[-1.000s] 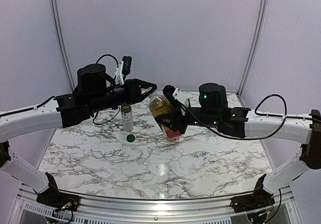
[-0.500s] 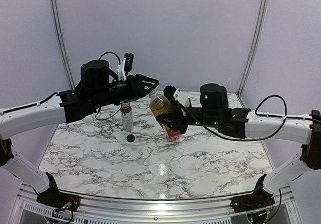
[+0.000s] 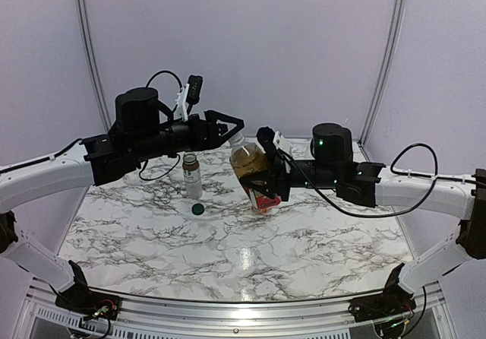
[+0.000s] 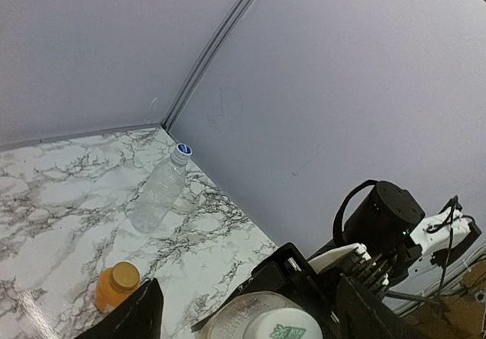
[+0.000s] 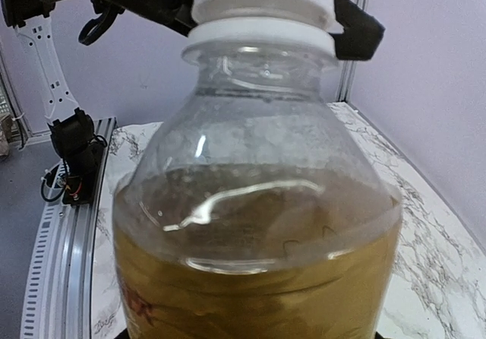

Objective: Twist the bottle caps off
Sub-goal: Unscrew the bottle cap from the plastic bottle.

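Marble table (image 3: 152,240): right gripper (image 3: 267,178) is clenching the tilted tea bottle (image 3: 244,163); left gripper (image 4: 250,312) is hovering, jaws spread, around its white cap (image 4: 277,327).

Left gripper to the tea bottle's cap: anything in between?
Nothing visible. The left gripper has its jaws open on either side of the white cap, which sits on the tea bottle held tilted by the right gripper. The short clear bottle and loose green cap are lower, on the table, off that path.
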Controlling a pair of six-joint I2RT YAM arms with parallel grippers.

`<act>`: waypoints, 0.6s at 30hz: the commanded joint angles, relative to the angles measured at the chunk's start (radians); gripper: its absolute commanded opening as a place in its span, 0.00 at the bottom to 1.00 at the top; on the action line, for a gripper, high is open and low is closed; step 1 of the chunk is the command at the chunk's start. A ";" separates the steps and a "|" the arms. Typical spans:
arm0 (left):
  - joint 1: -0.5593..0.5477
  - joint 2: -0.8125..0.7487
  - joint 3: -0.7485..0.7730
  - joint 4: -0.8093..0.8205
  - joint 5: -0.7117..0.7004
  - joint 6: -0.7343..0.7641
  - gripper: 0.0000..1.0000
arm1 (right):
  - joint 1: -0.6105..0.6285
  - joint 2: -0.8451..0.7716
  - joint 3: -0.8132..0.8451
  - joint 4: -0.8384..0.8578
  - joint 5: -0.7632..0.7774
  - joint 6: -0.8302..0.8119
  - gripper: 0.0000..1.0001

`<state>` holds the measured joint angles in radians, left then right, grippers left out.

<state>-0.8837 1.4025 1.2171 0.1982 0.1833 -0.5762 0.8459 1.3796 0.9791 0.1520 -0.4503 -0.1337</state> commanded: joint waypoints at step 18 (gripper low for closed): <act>0.068 -0.050 -0.002 0.117 0.673 0.393 0.83 | -0.027 0.044 0.044 0.097 -0.556 0.127 0.41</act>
<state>-0.8207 1.3239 1.2083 0.2359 0.7166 -0.2394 0.8261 1.4052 0.9791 0.2039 -0.8978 -0.0402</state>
